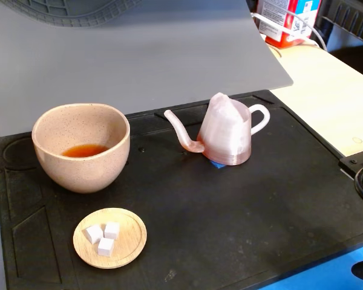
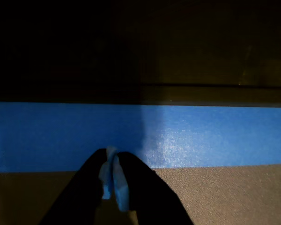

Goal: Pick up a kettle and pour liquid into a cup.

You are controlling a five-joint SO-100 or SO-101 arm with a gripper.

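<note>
Jaws pressed closed on nothing above blue tape (image 2: 201,136), and I can't see the kettle (image 1: 227,134), standing right of the cup (image 1: 81,148), from them.

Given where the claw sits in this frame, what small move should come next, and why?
Probably lift and open the claw, then swing toward the kettle. In the wrist view its fingers look pressed together low over blue tape, while the kettle stands untouched on the black mat, handle facing away from the cup.
</note>
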